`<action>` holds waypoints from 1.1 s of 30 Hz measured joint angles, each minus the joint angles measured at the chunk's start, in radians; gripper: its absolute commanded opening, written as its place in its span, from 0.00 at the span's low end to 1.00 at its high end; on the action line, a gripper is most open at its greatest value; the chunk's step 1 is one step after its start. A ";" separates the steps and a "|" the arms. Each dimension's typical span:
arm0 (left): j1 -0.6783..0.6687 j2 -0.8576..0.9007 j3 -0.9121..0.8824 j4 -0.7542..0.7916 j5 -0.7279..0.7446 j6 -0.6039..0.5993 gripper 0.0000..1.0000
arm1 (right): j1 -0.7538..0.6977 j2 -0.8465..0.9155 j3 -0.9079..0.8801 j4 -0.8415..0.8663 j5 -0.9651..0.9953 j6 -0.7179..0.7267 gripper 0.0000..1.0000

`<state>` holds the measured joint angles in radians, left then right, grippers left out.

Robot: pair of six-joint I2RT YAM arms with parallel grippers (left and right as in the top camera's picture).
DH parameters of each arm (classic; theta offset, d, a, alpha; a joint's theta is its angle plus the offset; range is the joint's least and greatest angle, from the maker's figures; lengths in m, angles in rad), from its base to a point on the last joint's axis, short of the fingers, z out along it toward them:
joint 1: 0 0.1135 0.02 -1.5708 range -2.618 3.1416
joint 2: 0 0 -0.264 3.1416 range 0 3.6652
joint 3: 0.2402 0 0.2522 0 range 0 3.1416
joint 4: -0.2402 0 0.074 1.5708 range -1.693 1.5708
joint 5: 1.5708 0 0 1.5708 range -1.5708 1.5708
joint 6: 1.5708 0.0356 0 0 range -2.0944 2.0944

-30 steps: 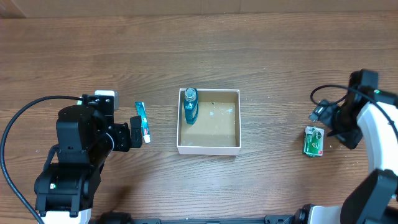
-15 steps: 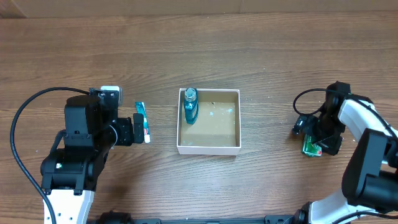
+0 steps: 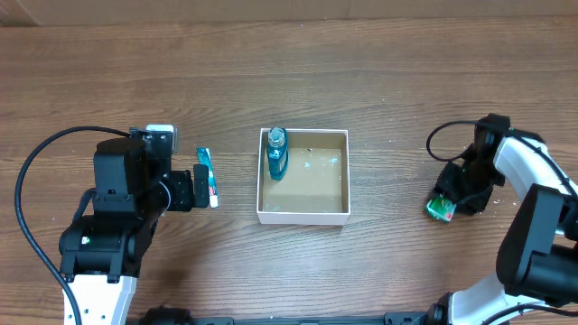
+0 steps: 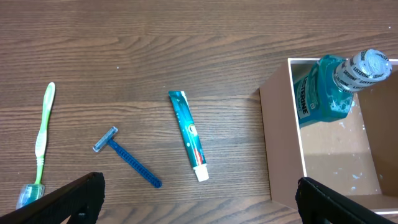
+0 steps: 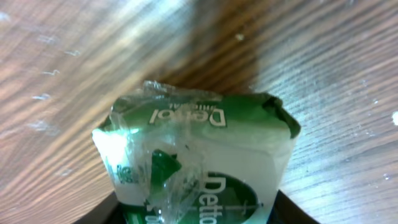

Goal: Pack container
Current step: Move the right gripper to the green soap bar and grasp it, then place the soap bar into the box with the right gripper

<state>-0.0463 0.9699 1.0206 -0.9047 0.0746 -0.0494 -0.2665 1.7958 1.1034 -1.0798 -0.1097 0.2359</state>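
The container point(image 3: 302, 216), a shallow white-walled box with a brown inside, sits mid-table; its near wall point(image 4: 280, 149) also shows in the left wrist view. A blue mouthwash bottle point(image 3: 275, 152) lies in its left part point(image 4: 326, 87). My right gripper point(image 3: 450, 200) is at the right, shut on a green and white soap pack point(image 3: 440, 208), which fills the space between its fingers point(image 5: 199, 155). My left gripper point(image 4: 202, 205) stands open, nothing between its fingers, left of the container. Below it lie a toothpaste tube point(image 4: 188, 134), a blue razor point(image 4: 127, 165) and a green toothbrush point(image 4: 40, 146).
The toothpaste tube point(image 3: 207, 177) lies between my left gripper point(image 3: 196, 190) and the container. A black cable point(image 3: 442, 144) loops from the right arm over the table. A tan strip point(image 3: 181, 9) runs behind the table's far edge.
My right gripper came down over the soap pack and closed on it; the pack has shifted a little left and tilted. The left arm moved slightly up early on, then stayed still.
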 measured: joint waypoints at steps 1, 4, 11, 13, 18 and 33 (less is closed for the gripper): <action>0.000 0.000 0.000 -0.001 0.000 0.000 1.00 | 0.000 0.000 0.048 -0.048 -0.013 0.003 0.11; 0.000 0.000 0.000 0.000 0.000 0.000 1.00 | 0.006 -0.014 0.215 -0.168 -0.032 0.018 0.11; 0.000 0.000 0.000 0.006 0.000 0.000 1.00 | 0.327 -0.332 0.466 -0.165 -0.035 0.036 0.10; 0.000 0.000 0.000 0.006 0.000 0.000 1.00 | 0.470 -0.396 0.473 -0.134 -0.016 0.051 0.04; 0.000 0.000 0.000 0.007 0.000 0.000 1.00 | 0.713 -0.312 0.474 -0.069 0.034 0.110 0.04; 0.000 0.000 0.000 0.007 0.000 0.000 1.00 | 0.787 0.183 0.463 0.014 0.042 0.130 0.40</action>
<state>-0.0463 0.9699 1.0210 -0.8978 0.0750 -0.0494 0.5205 1.9785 1.5669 -1.0660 -0.0681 0.3660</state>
